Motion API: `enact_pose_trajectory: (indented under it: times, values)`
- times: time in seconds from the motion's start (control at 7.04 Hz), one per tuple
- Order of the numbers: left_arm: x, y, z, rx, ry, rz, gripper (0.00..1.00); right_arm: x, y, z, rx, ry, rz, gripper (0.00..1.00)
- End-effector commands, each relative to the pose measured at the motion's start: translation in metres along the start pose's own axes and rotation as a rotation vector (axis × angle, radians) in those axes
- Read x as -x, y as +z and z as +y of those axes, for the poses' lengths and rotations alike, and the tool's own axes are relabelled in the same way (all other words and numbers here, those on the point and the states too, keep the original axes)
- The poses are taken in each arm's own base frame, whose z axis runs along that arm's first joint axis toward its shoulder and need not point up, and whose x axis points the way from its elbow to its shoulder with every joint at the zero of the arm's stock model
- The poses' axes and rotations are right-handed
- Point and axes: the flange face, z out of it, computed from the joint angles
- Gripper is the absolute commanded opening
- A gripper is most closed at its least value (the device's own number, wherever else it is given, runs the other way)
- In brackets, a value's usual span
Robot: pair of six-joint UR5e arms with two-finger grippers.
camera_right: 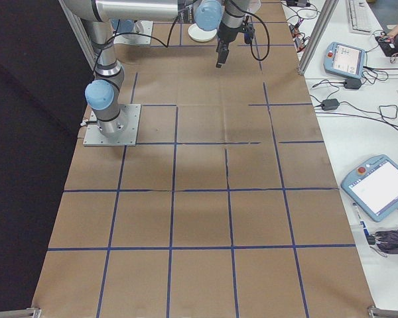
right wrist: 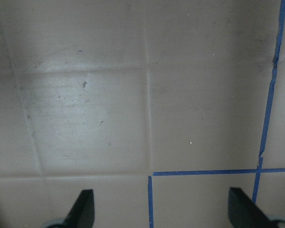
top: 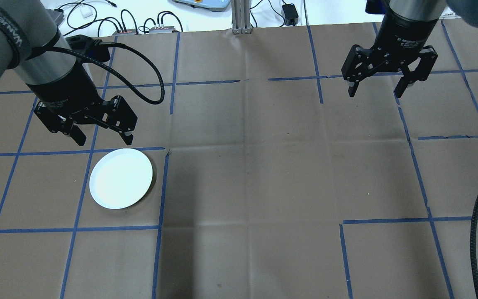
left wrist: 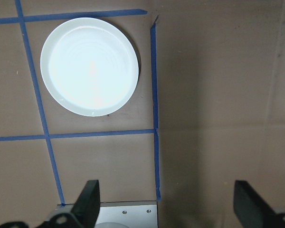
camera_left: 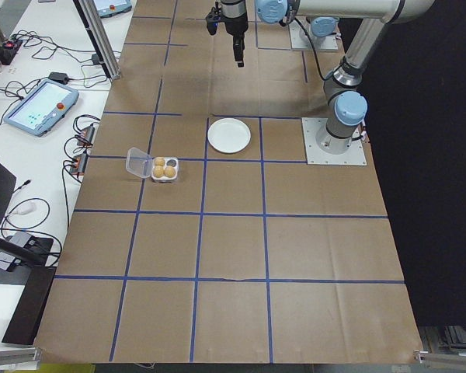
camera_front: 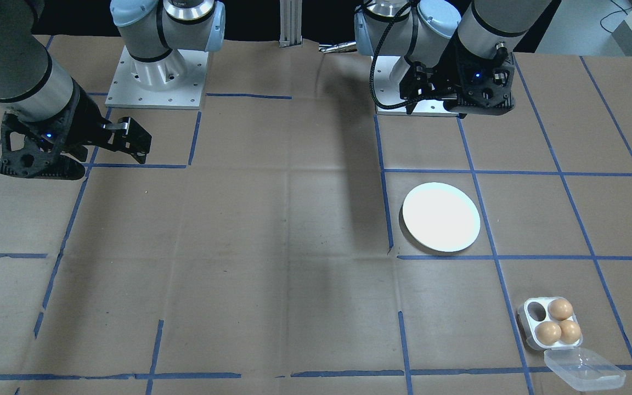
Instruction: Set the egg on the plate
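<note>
Three eggs (camera_front: pixel 559 322) in one tray (camera_front: pixel 530 332), one bare plate (camera_front: pixel 441 217).

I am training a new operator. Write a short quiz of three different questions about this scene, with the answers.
1. True or false: the plate already holds an egg.
2. How many eggs sit in the egg tray? A) two B) three C) four
3. Fill in: both the left gripper and the right gripper are ____.

Key: 1 false; 2 B; 3 open.
</note>
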Motion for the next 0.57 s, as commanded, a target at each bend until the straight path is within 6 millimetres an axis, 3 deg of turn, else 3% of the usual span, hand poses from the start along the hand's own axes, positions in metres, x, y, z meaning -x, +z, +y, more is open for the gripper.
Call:
enact_pose_trajectory:
  times: [0.0,0.43]
  values:
    - [0.0000,-0.0005,-0.0001,-0.002,-0.002,0.000,1.00,0.0000,-0.0003,0.0003,-0.001,0.000,0.000,1.00]
    - [0.0000,0.0019,0.0002,0.004,0.000,0.000,1.00,-0.0001,-0.0004,0.0003,-0.001,0.000,0.001,1.00]
